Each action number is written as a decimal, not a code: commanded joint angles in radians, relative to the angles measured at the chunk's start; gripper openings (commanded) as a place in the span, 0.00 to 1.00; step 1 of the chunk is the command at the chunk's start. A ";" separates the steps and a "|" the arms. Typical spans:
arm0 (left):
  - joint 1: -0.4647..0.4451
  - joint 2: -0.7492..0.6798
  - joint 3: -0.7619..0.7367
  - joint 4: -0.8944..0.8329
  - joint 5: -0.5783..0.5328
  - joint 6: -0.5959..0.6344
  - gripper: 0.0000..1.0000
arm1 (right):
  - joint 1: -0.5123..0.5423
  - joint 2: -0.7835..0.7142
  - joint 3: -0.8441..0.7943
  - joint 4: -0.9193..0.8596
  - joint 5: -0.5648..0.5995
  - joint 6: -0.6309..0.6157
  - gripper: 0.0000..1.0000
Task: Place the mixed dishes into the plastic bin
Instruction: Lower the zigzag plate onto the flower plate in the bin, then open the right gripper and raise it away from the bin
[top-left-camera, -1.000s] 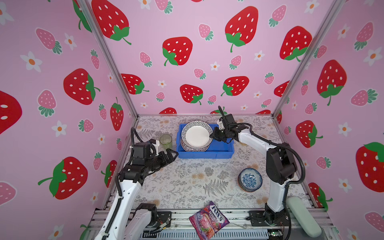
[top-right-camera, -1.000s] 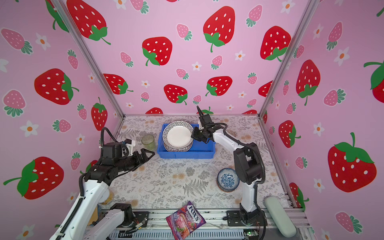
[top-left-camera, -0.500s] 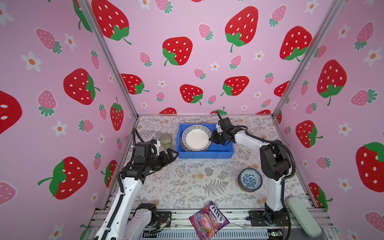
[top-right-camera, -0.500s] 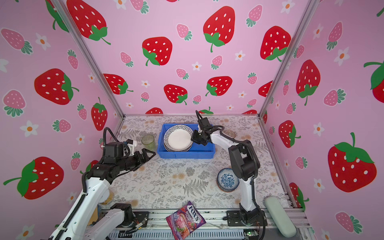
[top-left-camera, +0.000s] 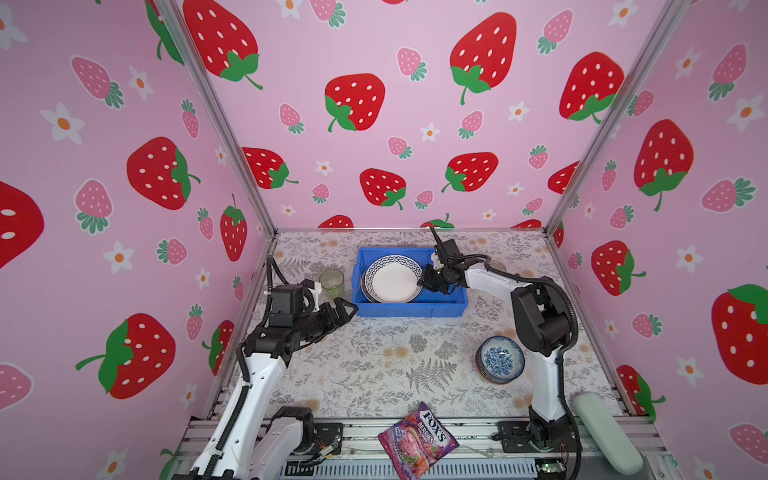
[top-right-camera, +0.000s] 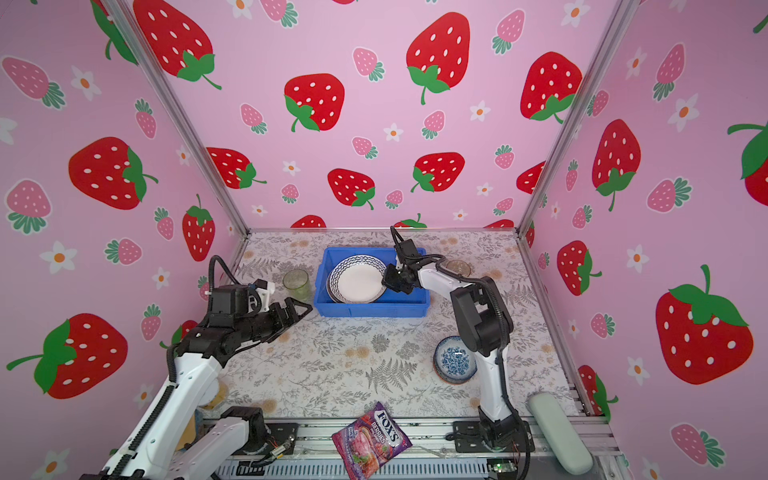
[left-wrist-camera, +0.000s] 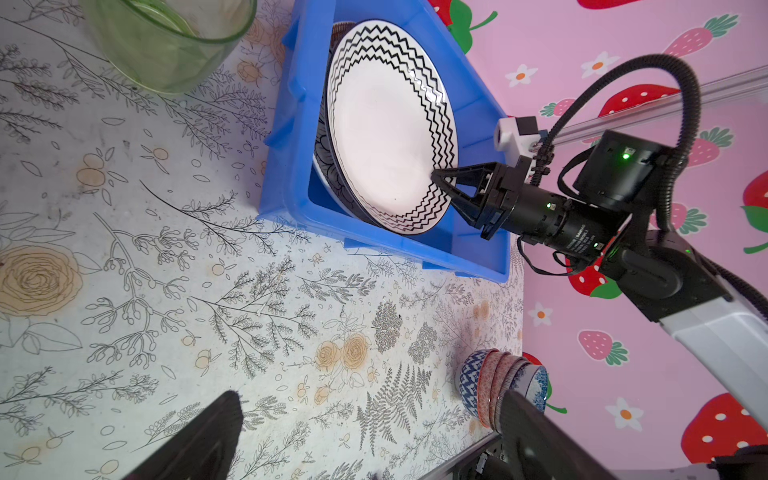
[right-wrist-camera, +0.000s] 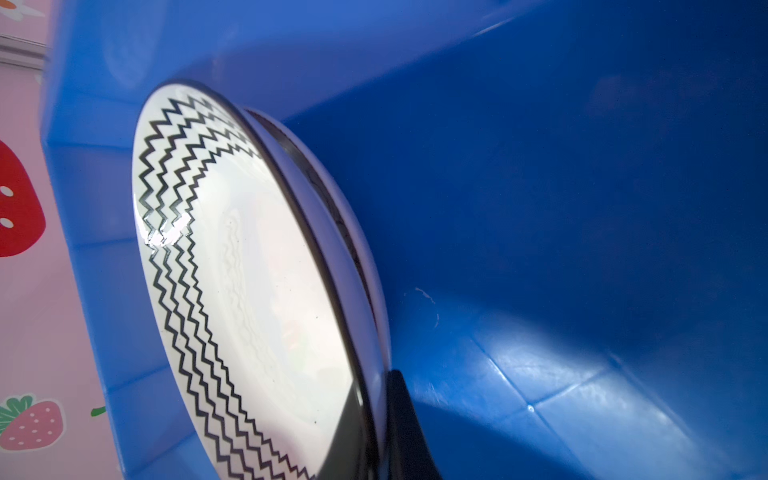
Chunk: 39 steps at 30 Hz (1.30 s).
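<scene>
zigzag plate (top-left-camera: 392, 279): in blue bin (top-left-camera: 409, 309), stacked on second plate (left-wrist-camera: 326, 170) | right gripper (top-left-camera: 422, 284): clamped on its rim, likely to set it down flat rather than drop it | left gripper (top-left-camera: 345, 309): jaws wide, empty, beside green tumbler (top-left-camera: 331, 282), probably next pick | bowl stack (top-left-camera: 500, 359): out on bench (top-left-camera: 374, 365)

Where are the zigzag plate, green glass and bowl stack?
zigzag plate (top-left-camera: 392, 280): in a top view, on its white centre.
green glass (top-left-camera: 331, 284): in a top view, on its side wall.
bowl stack (top-left-camera: 500, 358): in a top view, on the inside of the top bowl.
</scene>
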<state>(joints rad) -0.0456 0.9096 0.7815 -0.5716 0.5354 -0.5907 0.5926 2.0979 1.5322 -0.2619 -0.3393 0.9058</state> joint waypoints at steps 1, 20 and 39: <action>0.007 0.002 -0.007 0.015 0.020 0.000 0.99 | 0.015 0.002 0.048 0.087 -0.041 0.027 0.04; 0.009 -0.003 -0.019 0.023 0.029 -0.011 0.99 | 0.029 -0.038 0.069 0.015 0.025 -0.018 0.57; -0.089 0.011 0.072 -0.065 -0.083 0.013 0.99 | 0.025 -0.424 0.062 -0.331 0.305 -0.263 0.99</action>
<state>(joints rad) -0.0875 0.9142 0.7895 -0.6125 0.4911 -0.5934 0.6151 1.7294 1.5848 -0.4507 -0.1146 0.7048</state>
